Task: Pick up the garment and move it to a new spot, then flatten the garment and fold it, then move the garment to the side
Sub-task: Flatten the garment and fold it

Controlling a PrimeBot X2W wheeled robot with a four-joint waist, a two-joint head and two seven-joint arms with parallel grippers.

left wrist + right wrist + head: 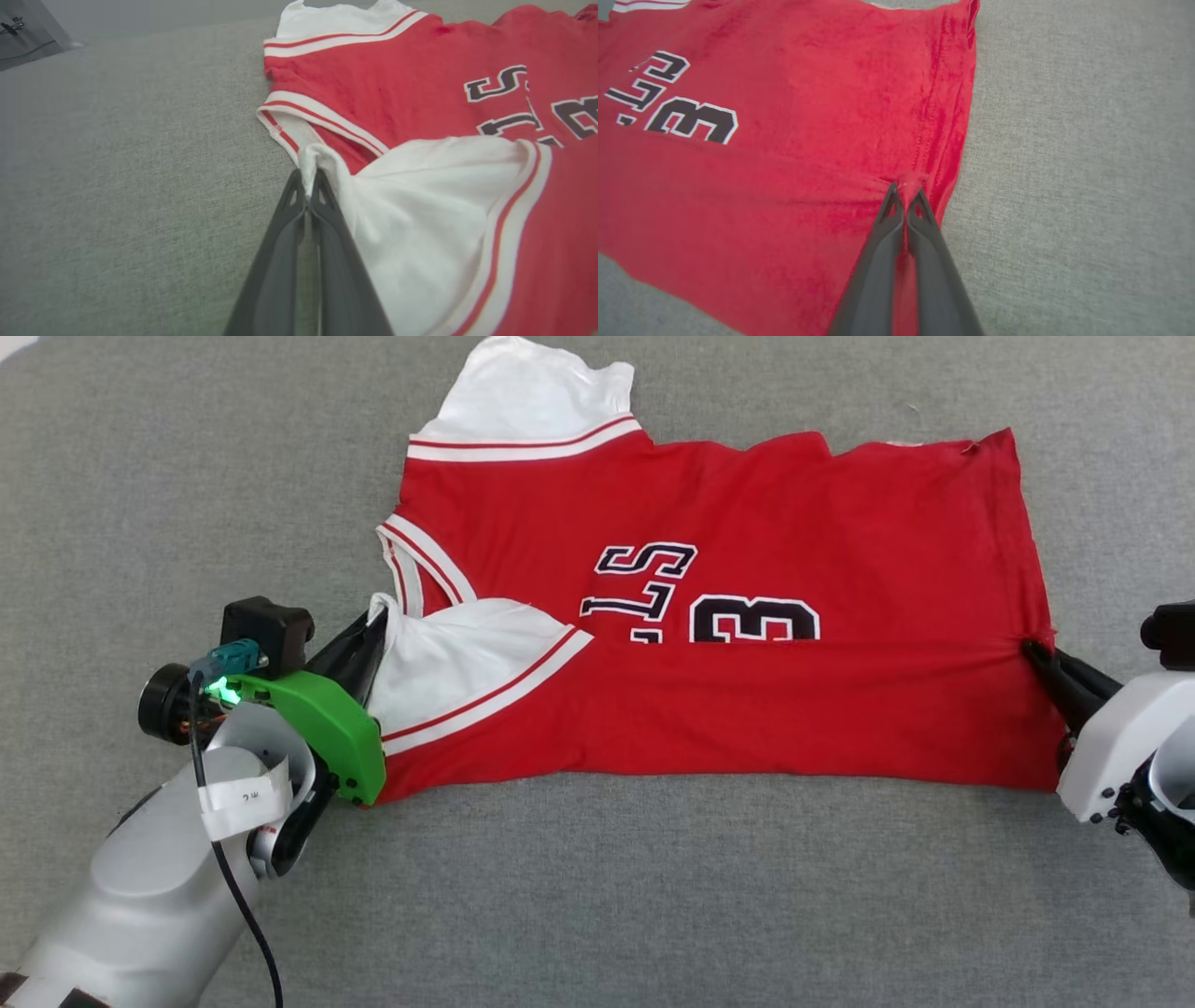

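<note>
Nearest, at the near left, a pale forearm with a green wrist cover reaches onto the grey surface. The left gripper is pinched narrow on the tip of the near sleeve. The left wrist view shows white cloth caught between its fingertips. The sleeve lies turned in over the red front, its striped trim running slantwise. The garment lies flat across the middle of the surface, collar end to the left and hem to the right. Its near half is doubled over the front as a plain red band. That band hides the lower part of the black lettering. The far sleeve spreads toward the far edge. At the right, the right gripper is also closed tight. It nips a small pucker of red cloth at the hem, where the doubled edge ends. Its white housing sits off the cloth over bare grey.
</note>
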